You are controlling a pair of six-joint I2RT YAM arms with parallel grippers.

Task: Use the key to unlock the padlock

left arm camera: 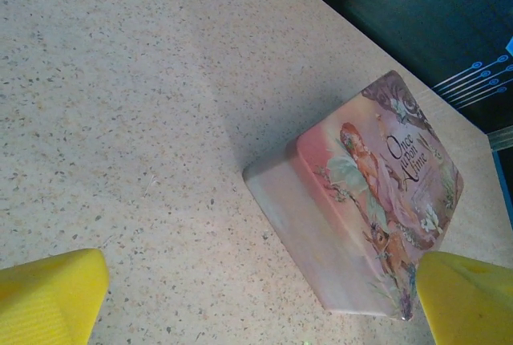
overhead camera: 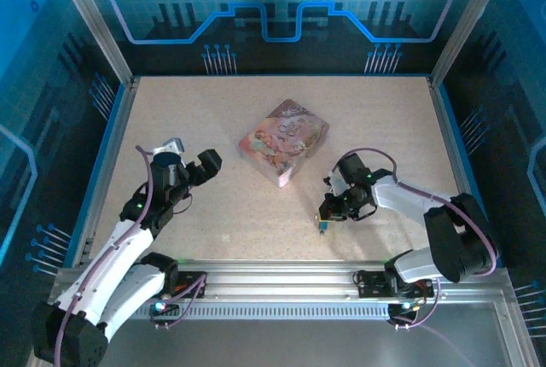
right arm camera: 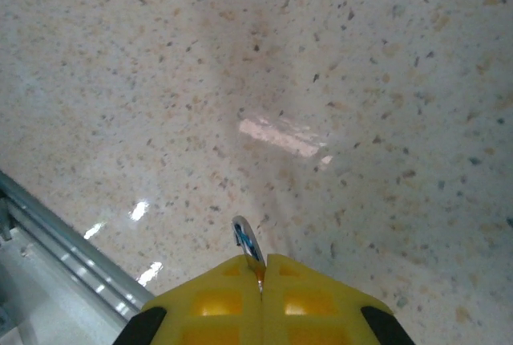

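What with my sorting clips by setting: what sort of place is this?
Likely a robot lab cell or demo booth: a left arm and right arm bolted to an aluminium rail at the edge of a speckled table, enclosed by blue circuit-patterned walls in metal framing.

Pink illustrated tin box [overhead camera: 284, 141] lying askew mid-way across speckled beige table [overhead camera: 213, 213]
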